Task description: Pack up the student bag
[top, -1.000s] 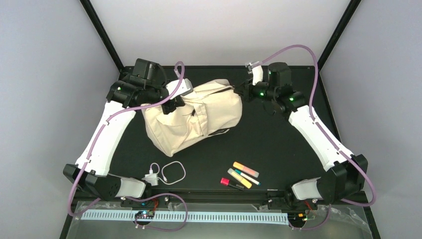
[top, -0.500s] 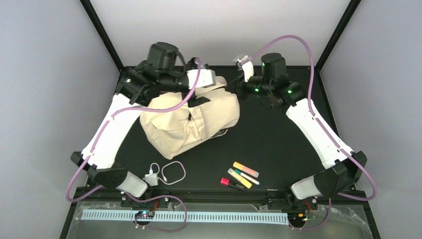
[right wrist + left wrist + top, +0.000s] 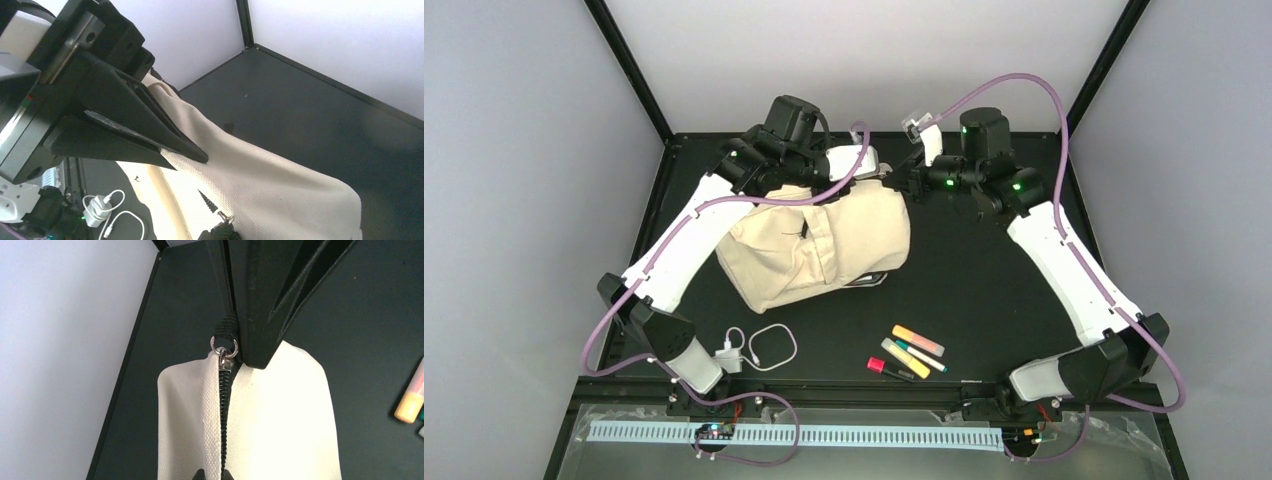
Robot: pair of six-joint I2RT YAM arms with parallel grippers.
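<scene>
The student bag (image 3: pixel 824 245), of cream fabric, sits on the black table (image 3: pixel 994 290), in the far left part, between the two arms. Its top edge is lifted up at the far side. Along this edge runs a dark zipper (image 3: pixel 223 405), and the teeth below the slider look joined. The right gripper (image 3: pixel 239 342) has its fingers almost together, and the black tab of the zipper pull (image 3: pixel 224 347) goes up between them, so it is pinched there. The left gripper (image 3: pixel 186 159) is fully closed on a fold of the bag's cream cloth, just beside the right one. Near the front edge lie a few coloured markers (image 3: pixel 907 352) on the right, and a white charger (image 3: pixel 727 356) with its looped cable (image 3: pixel 771 346) on the left, both well apart from the bag
</scene>
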